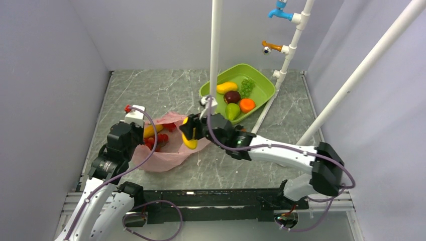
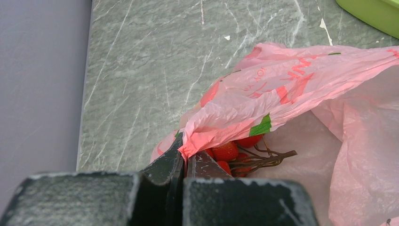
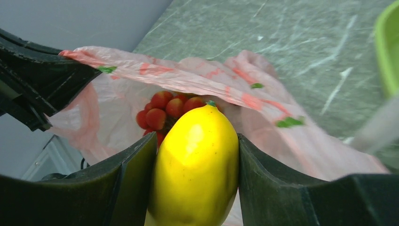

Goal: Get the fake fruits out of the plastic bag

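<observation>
**Bag pinched on the left, yellow fruit clamped on the right**

On the left of the desk (image 1: 150, 90), the left jaws are fully closed on a fold of the pink bag (image 1: 171, 155), at its left edge. In the left wrist view the crinkled film (image 2: 291, 84) is squeezed between the two dark tips and rises away from them to the right, held up like a flap. Under that flap, just right of the tips, lies the red grape cluster (image 2: 226, 151) with its brown stalks, inside the bag and not touching the jaws. From above, the grapes (image 1: 150, 143) show through the bag's open mouth next to a yellow-orange fruit (image 1: 149, 131), whose kind I cannot tell, also in the bag and close to the left wrist.

Further right, the right jaws stand partway open and are clamped on a smooth yellow fruit (image 3: 195, 165), one finger pressing each flank. Its green-tipped end points into the bag's mouth (image 3: 188, 75), and the grape cluster (image 3: 162, 110) sits just beyond that tip, deeper inside. From above, the yellow fruit (image 1: 190, 141) is over the bag's right edge. Whether it rests on the film or hangs clear I cannot tell.

At the far right the green tub (image 1: 260, 93) stands apart from the bag, with the green pear (image 1: 232, 111) at its near end among other fruits.
</observation>
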`<state>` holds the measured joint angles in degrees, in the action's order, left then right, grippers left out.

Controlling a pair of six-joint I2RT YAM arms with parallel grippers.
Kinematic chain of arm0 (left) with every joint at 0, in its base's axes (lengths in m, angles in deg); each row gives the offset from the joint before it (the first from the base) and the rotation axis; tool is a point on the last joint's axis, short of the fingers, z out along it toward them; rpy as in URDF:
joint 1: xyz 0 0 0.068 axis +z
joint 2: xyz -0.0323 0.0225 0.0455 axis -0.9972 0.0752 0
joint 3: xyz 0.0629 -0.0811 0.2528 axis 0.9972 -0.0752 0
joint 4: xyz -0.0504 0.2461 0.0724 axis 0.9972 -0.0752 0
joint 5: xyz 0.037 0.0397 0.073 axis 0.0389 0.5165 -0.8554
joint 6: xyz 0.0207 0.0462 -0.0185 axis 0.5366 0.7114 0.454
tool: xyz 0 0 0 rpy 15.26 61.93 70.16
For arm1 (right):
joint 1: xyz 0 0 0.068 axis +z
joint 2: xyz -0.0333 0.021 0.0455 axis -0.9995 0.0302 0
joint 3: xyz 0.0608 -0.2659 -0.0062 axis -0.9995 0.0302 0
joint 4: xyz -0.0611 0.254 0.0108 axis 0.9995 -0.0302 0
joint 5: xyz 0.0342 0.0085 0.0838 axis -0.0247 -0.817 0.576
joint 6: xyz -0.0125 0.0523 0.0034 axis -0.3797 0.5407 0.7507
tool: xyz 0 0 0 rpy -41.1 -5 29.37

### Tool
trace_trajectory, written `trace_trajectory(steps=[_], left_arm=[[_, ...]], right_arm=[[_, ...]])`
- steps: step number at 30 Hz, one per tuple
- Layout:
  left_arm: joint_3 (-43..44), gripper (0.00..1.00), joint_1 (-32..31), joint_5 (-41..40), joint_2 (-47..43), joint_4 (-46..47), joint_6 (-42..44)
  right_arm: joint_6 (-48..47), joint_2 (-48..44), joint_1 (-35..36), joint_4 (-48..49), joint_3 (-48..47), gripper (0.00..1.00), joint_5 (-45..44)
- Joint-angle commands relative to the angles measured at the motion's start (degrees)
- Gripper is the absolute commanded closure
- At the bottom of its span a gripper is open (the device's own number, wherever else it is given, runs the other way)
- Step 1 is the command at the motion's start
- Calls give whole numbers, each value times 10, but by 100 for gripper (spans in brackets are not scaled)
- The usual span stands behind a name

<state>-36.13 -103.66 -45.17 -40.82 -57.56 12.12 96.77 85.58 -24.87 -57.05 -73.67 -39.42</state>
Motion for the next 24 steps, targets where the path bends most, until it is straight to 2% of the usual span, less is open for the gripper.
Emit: trace_trajectory(steps=[1, 9, 12, 15, 17, 19, 22, 24], left_arm=[[3, 100, -1, 5, 1, 27, 4], [4, 100, -1, 6, 4, 25, 3], [4, 100, -1, 6, 5, 24, 2], [4, 100, -1, 6, 6, 26, 3], [5, 100, -1, 6, 9, 24, 3], [5, 100, -1, 7, 10, 23, 2], [4, 100, -1, 7, 11, 23, 2], [5, 100, -1, 6, 11, 22, 2]], right_arm=[[-56, -101, -25, 56, 58, 100, -21], [-156, -273, -57, 45, 124, 100, -163], [-151, -304, -103, 29, 143, 100, -203], [-127, -296, -168, -5, 141, 100, -215], [-99, -269, -227, -36, 127, 100, -184], [-71, -224, -307, -55, 110, 100, -112], [-30, -109, -402, -109, 41, 100, 40], [-27, -24, -430, -156, -21, 100, 101]])
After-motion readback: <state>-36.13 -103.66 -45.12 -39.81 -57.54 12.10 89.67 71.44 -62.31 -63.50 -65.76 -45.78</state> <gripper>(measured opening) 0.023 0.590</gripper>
